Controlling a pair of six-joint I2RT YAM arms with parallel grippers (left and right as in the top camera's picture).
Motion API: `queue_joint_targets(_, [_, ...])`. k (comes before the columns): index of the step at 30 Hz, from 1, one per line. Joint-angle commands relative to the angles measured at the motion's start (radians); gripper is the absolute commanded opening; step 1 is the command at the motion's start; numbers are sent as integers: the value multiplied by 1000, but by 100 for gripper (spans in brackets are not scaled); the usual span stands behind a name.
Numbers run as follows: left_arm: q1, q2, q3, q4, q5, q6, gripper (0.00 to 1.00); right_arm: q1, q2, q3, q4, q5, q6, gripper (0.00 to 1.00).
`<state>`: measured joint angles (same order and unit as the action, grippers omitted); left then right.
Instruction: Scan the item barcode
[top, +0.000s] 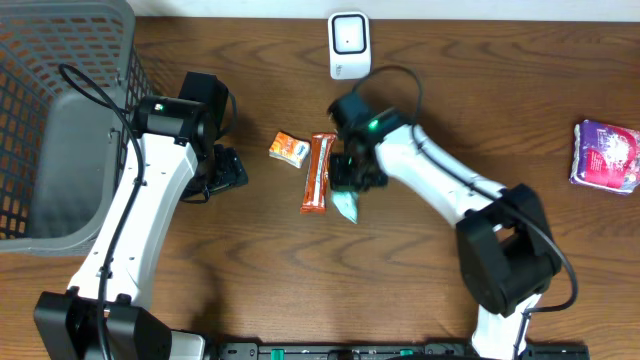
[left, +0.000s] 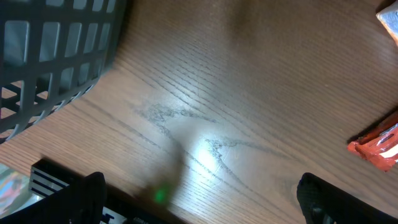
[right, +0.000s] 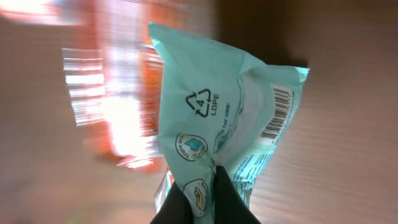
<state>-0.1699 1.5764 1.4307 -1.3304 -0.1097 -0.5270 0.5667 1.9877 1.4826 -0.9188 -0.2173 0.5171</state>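
the right gripper (right: 205, 202) is pinched shut on one end of the teal packet (right: 214, 112), at mid-table just beside the orange bar (top: 318, 172). the white scanner (top: 349, 44) sits beyond it by the far edge, nearer the right arm. the barcode (right: 277, 115) runs along the packet's side. the left gripper (left: 205, 199) hovers spread wide, holding nothing.

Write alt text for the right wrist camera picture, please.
A mint-green plastic packet fills the frame, pinched at its lower end by the right pincer. A barcode runs along its right edge and a recycling mark sits near its middle; behind it the wooden table is blurred.
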Motion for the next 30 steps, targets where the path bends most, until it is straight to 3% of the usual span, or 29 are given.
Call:
queue_joint_targets(1, [5, -3, -4, -4, -3, -12, 98, -104, 2, 68, 58, -594, -335, 1])
queue_joint_targets(3, [5, -3, -4, -4, -3, -12, 98, -161, 6, 64, 86, -733, -357, 1])
queue_joint_targets(7, [5, -3, -4, -4, -3, -12, 98, -260, 10, 8, 98, -783, -365, 1])
queue_joint_targets(14, [5, -3, -4, -4, -3, -12, 98, -354, 10, -278, 298, -852, -365, 6])
queue_joint_targets(16, [5, -3, -4, -4, -3, -12, 98, -376, 10, -344, 363, -859, -365, 20])
queue_joint_targets(18, [5, -3, -4, -4, -3, -12, 98, -401, 10, -375, 377, -794, -350, 55])
queue_joint_targets(20, [5, -3, -4, -4, -3, -12, 98, -428, 10, -373, 350, -690, -312, 66])
queue_joint_targets(22, [5, -3, -4, -4, -3, -12, 98, -456, 2, -353, 305, -626, -309, 70])
queue_joint_targets(30, [5, -3, -4, -4, -3, -12, 98, -454, -70, -148, 18, -469, -385, 70])
